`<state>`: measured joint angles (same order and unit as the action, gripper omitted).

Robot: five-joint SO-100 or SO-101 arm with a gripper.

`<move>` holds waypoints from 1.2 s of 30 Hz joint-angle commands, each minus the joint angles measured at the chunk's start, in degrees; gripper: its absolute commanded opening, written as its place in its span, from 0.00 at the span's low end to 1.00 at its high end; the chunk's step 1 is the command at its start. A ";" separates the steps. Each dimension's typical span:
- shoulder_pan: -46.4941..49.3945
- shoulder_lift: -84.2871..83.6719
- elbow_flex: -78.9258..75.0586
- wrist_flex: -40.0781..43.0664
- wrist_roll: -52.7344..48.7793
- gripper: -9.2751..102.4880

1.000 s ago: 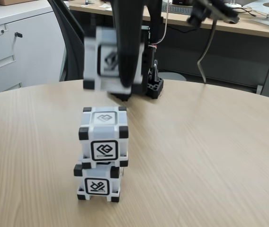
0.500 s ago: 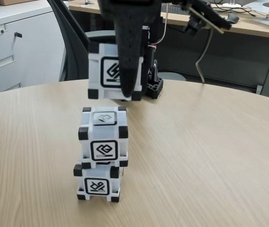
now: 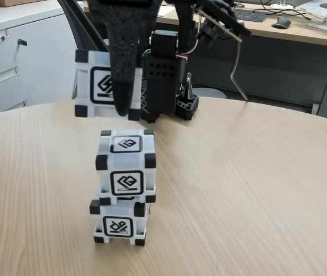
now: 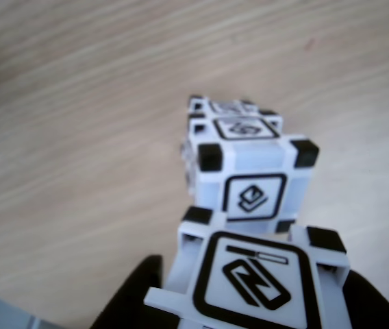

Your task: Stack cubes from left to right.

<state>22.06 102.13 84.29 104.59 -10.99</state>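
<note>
The gripper (image 3: 123, 106) is seen clamped on one cube (image 3: 97, 84), with a black finger (image 3: 123, 63) laid down across the cube's front face in the fixed view. This held cube is kept in the air, clear of the table, above and a little to the left of the stack as that view shows it. In the other view the held cube (image 4: 249, 277) is seen from above at the bottom of the picture, dark finger shapes showing at its two lower sides.

Three cubes are counted in all: one held and two stacked. The upper stacked cube (image 3: 125, 165) is set on the lower stacked cube (image 3: 119, 221), slightly twisted and offset against it rather than squarely aligned. In the other view the upper stacked cube (image 4: 249, 164) lies just beyond the held one, with a corner of the lower stacked cube (image 4: 225, 107) showing behind it.

The stack stands on a round wooden table (image 3: 255, 184). Behind the table the arm's black base (image 3: 166, 86) is seen, and beyond it one desk (image 3: 301, 31) carrying one keyboard (image 3: 250, 15) and one mouse (image 3: 280, 22). A white cabinet (image 3: 19, 57) stands at the left.
</note>
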 commanded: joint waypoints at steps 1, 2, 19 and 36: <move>0.44 2.11 -1.05 1.14 -0.62 0.08; 0.44 2.11 -1.05 1.14 -0.62 0.08; -0.62 1.76 -1.41 1.05 -0.79 0.08; -0.70 -2.64 -1.49 -2.81 -3.08 0.08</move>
<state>21.53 99.32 84.29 102.66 -13.80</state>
